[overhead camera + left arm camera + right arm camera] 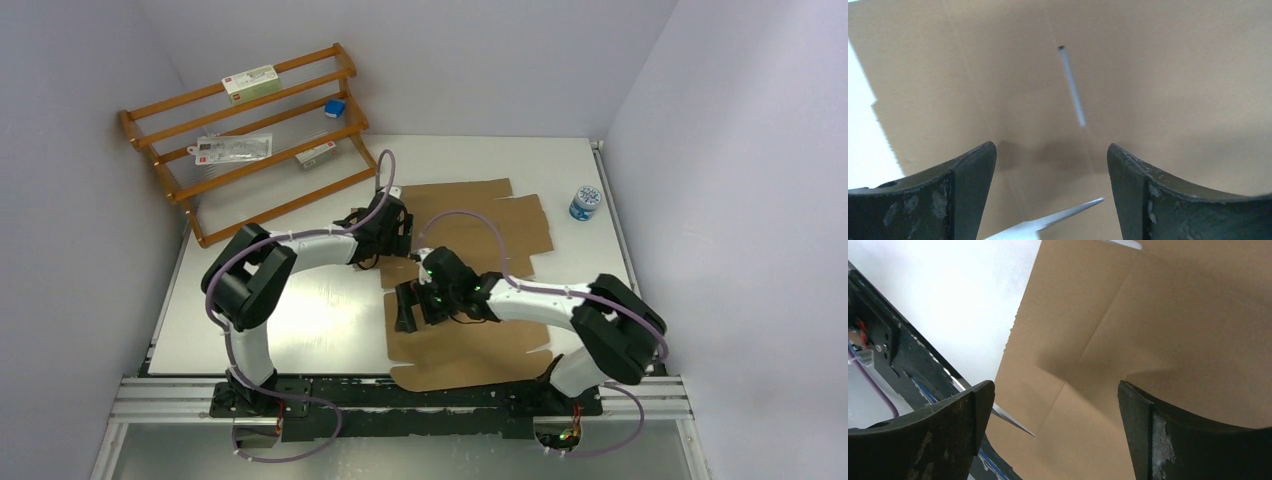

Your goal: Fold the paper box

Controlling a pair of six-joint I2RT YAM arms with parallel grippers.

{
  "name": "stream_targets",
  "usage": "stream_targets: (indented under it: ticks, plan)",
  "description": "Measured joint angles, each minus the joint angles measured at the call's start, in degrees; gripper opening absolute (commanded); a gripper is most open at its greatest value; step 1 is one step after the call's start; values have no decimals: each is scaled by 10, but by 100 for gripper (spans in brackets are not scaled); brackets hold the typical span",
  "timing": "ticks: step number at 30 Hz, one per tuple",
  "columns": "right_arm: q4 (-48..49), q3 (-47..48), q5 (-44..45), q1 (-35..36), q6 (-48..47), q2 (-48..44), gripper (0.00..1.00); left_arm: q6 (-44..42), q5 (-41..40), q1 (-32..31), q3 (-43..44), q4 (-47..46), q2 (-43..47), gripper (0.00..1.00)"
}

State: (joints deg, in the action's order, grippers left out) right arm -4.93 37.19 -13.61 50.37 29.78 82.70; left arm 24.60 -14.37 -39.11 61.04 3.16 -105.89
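Observation:
The paper box [480, 215] is a flat brown cardboard sheet with flaps and slits, lying on the white table from centre to near edge. My left gripper [398, 236] hovers over the sheet's left side, near its middle. In the left wrist view its jaws [1051, 150] stand open over bare cardboard [1158, 75], with a narrow slit [1072, 85] ahead. My right gripper [410, 305] is over the nearer half of the sheet, pointing left. In the right wrist view it [1055, 387] is open above a creased panel [1158, 315], nothing between the fingers.
A wooden rack [245, 130] with small packets and a blue block leans at the back left. A small blue-and-white jar [585, 202] stands at the table's right side. Walls close in on both sides. A metal rail [400, 395] runs along the near edge.

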Motion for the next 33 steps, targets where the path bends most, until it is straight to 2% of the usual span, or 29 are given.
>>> stream_targets:
  ticks: [4,8,15,19,23,27,33]
  plan:
    - [13,54,-2,25,2,60,98,-9,1,12,20,-1,-11,87]
    - [0,91,3,31,-7,79,100,-9,8,38,30,-6,-10,88]
    - [-88,184,97,10,-69,62,100,-10,28,95,23,-19,38,90]
    - [-129,216,153,-45,-102,25,100,-7,52,130,-7,-42,81,90]
    - [-149,226,174,-141,-127,-1,100,1,92,176,-48,-59,99,90]
    - [-159,228,190,-232,-145,-2,100,2,120,203,-57,-59,87,89]
    - [-144,217,192,-311,-141,10,100,-2,169,209,-46,-59,41,86]
